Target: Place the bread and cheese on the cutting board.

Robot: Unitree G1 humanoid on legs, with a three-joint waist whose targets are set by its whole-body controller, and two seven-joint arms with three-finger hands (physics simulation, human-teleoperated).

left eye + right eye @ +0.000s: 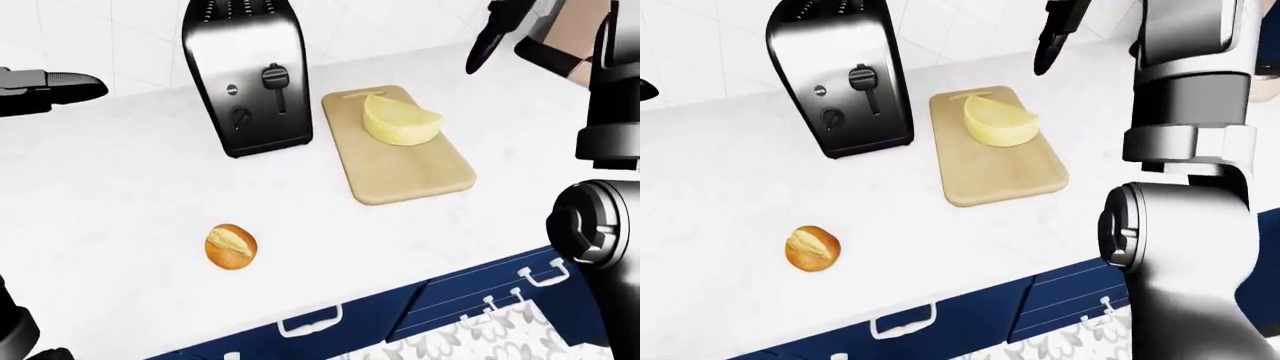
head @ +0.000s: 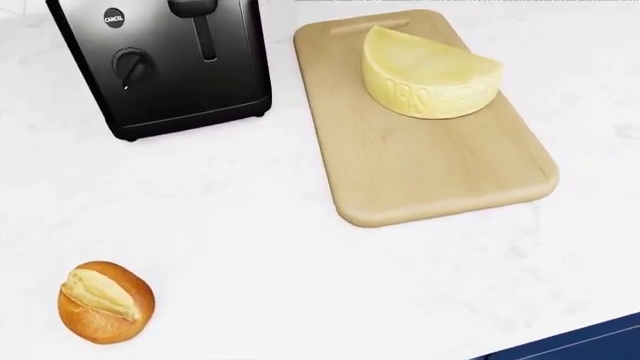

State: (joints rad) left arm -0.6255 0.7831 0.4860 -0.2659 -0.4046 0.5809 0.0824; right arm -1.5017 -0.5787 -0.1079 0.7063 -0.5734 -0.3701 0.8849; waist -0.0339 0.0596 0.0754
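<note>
A pale yellow cheese wedge [image 2: 430, 71] rests on the upper end of the wooden cutting board [image 2: 440, 172]. A round bread roll [image 2: 105, 301] lies on the white counter at the lower left, far from the board. My right hand [image 1: 492, 34] hangs raised above and to the right of the cheese, fingers open and holding nothing. My left hand [image 1: 50, 86] hovers at the left edge of the left-eye view, high over the counter, fingers extended and empty.
A black toaster [image 2: 165, 64] stands left of the board. Blue drawers with white handles [image 1: 310, 321] run below the counter edge. My right arm [image 1: 1185, 225] fills the right side of the right-eye view.
</note>
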